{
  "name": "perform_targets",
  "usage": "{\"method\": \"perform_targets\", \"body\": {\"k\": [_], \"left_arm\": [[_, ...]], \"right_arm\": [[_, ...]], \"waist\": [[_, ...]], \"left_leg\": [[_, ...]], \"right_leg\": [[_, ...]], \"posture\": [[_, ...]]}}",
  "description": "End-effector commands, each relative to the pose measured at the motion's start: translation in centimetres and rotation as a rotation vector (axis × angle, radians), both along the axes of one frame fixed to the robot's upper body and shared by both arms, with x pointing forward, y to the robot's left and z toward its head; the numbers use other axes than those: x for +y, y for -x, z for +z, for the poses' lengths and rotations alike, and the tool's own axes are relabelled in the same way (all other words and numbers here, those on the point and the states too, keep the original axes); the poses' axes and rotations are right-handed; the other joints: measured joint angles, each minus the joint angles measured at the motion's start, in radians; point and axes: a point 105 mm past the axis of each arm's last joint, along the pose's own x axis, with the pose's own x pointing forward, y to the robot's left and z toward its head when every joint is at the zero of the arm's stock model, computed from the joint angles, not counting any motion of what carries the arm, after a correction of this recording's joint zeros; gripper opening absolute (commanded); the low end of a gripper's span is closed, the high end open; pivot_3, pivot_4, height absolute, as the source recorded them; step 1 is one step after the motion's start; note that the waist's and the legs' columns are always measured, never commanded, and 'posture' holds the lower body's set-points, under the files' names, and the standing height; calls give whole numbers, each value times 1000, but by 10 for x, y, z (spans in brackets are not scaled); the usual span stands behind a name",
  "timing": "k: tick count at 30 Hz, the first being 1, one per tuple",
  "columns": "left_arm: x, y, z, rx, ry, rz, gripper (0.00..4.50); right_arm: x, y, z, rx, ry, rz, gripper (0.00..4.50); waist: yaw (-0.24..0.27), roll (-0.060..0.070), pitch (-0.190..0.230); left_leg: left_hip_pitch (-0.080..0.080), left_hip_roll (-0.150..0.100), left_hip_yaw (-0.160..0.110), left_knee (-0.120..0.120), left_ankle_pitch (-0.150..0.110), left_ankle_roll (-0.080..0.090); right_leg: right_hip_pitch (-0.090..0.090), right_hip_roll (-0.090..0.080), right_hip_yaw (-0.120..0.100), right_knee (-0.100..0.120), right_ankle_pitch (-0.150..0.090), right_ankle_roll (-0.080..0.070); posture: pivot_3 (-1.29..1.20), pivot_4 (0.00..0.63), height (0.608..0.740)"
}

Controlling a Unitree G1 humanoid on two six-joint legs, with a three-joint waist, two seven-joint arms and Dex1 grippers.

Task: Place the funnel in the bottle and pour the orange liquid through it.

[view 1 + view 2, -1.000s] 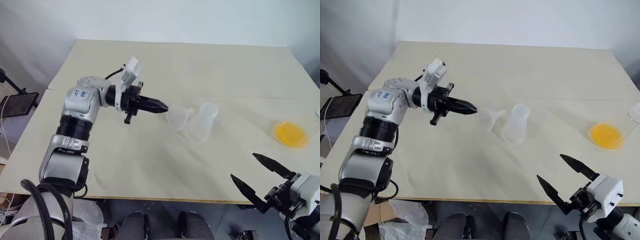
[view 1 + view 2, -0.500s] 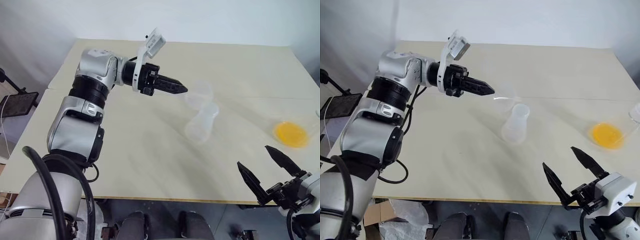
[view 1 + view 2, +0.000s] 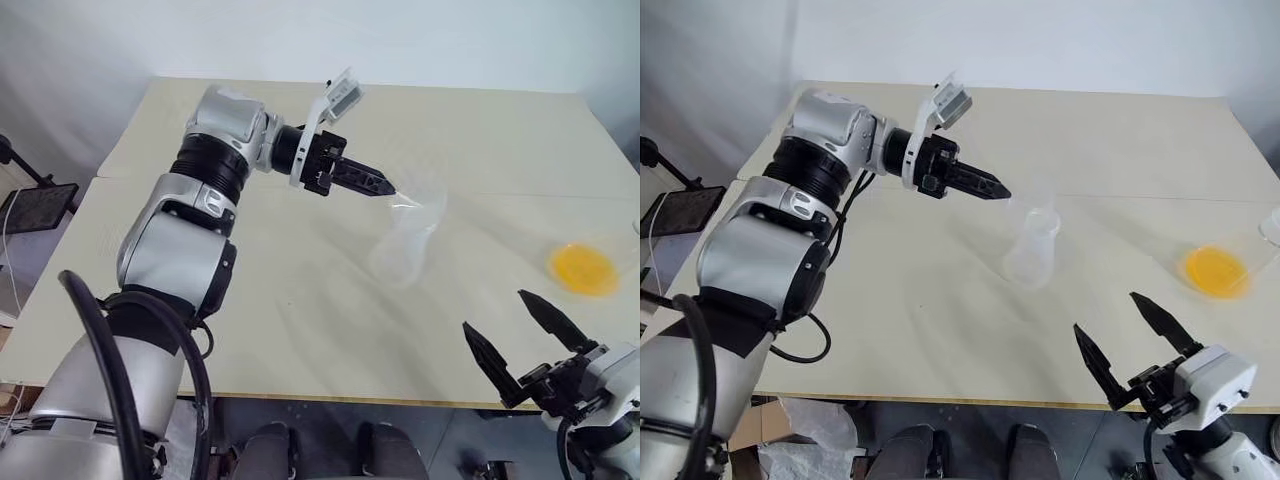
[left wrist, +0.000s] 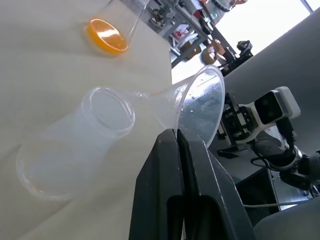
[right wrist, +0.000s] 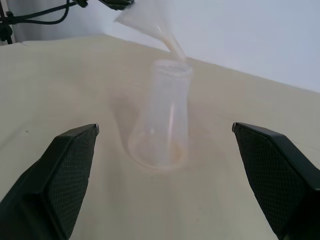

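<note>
The left gripper (image 3: 388, 189) pinches the funnel (image 4: 192, 102) by its rim, tilted just above the bottle (image 3: 404, 245) mid-desk. Next, its stem must drop straight into the neck. The right gripper (image 3: 515, 338) waits, fingers spread wide.

left gripper (image 3: 388, 189) carried funnel (image 4: 192, 102) up off table and rightward, now tilted over bottle (image 3: 405, 248) mouth, left arm raised and rolled
</note>
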Motion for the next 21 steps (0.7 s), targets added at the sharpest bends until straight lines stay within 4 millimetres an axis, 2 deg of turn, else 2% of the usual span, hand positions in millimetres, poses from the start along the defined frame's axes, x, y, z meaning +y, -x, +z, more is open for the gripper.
{"method": "perform_targets", "body": {"k": [1, 13, 19, 21], "left_arm": [[-10, 1, 17, -14, 19, 20, 29], [-25, -4, 15, 45, 31, 112, 29], [-19, -2, 24, 55, 59, 107, 29], [-12, -1, 34, 69, 82, 108, 29]], "right_arm": [[1, 1, 6, -39, 1, -9, 4500], [1, -3, 8, -57, -25, -31, 4500], [1, -4, 8, -59, -27, -30, 4500], [1, -5, 7, -56, -26, -26, 4500]], "waist": [[0, 0, 0], [0, 0, 0], [0, 0, 0], [-1, 0, 0]], "left_leg": [[0, 0, 0, 0, 0, 0], [0, 0, 0, 0, 0, 0], [0, -1, 0, 0, 0, 0], [0, -1, 0, 0, 0, 0]], "right_leg": [[0, 0, 0, 0, 0, 0], [0, 0, 0, 1, 0, 0], [-1, 0, 0, 1, 0, 0], [-1, 0, 0, 1, 0, 0]], "posture": [[0, 150, 740], [0, 150, 740], [0, 150, 740], [0, 150, 740]]}}
